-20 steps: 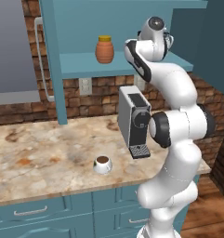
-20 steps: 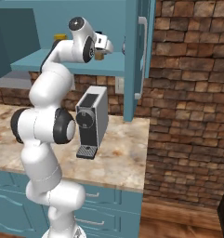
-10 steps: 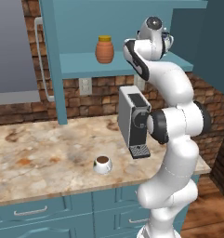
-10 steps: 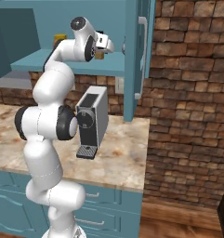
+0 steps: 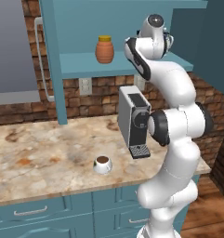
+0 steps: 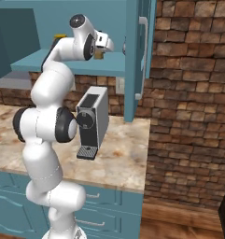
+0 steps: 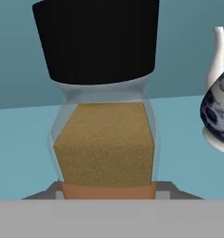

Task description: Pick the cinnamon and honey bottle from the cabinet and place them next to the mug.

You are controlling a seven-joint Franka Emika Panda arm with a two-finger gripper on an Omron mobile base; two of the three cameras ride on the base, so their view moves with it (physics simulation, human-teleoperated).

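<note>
The cinnamon [image 7: 104, 135], a slim glass bottle of brown powder with a black cap, stands upright and very close in the hand view. It is held in my gripper, just off the shelf of the teal cabinet [image 5: 85, 65]. In the right base view my gripper [image 6: 107, 46] reaches into the cabinet [image 6: 39, 63] at the cinnamon [image 6: 99, 54]; its fingers are hidden. The honey bottle [image 5: 104, 49], orange with a yellow lid, sits further left on the same shelf. On the counter below is the white mug [image 5: 102, 163] with dark liquid.
A blue-and-white teapot [image 7: 218, 111] stands just right of the cinnamon on the shelf. A grey coffee machine [image 5: 134, 121] sits on the marble counter [image 5: 39, 153] under the shelf, right of the mug. A brick wall lies behind, teal drawers below.
The arm and hand have hardly moved; the hand has risen a little, lifting the cinnamon off the shelf.
</note>
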